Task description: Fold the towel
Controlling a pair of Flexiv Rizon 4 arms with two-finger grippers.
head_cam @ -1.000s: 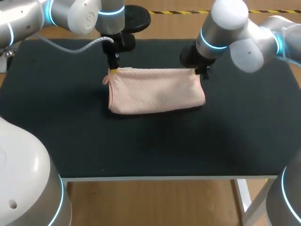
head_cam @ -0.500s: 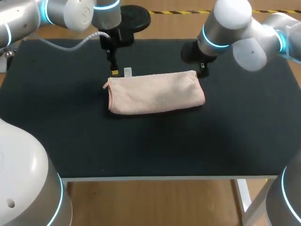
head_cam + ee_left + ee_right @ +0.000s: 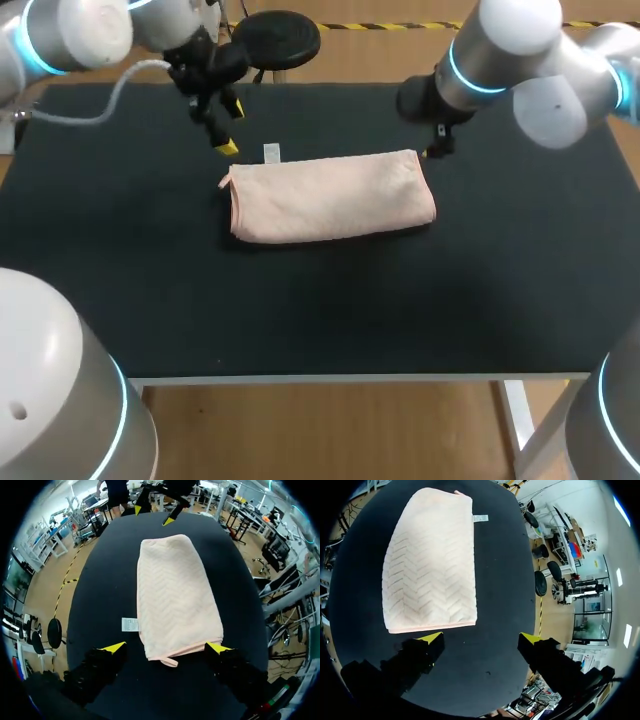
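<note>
While folded towel [image 3: 330,197] lies flat on table [image 3: 300,310], left jaws, right jaws gape wide, empty.

Bright even o/h light, soft shadows

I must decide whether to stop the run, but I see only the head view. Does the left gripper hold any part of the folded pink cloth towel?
Observer: No. The left wrist view shows the left gripper open and empty; the folded pink cloth towel lies ahead of it.
Operator: And the other arm?
Observer: The right gripper is open too, in the right wrist view, with the towel's short edge ahead of it, untouched.
Operator: What is white beside the towel?
Observer: A small white fabric label, flat on the black table at the towel's long edge.
</note>
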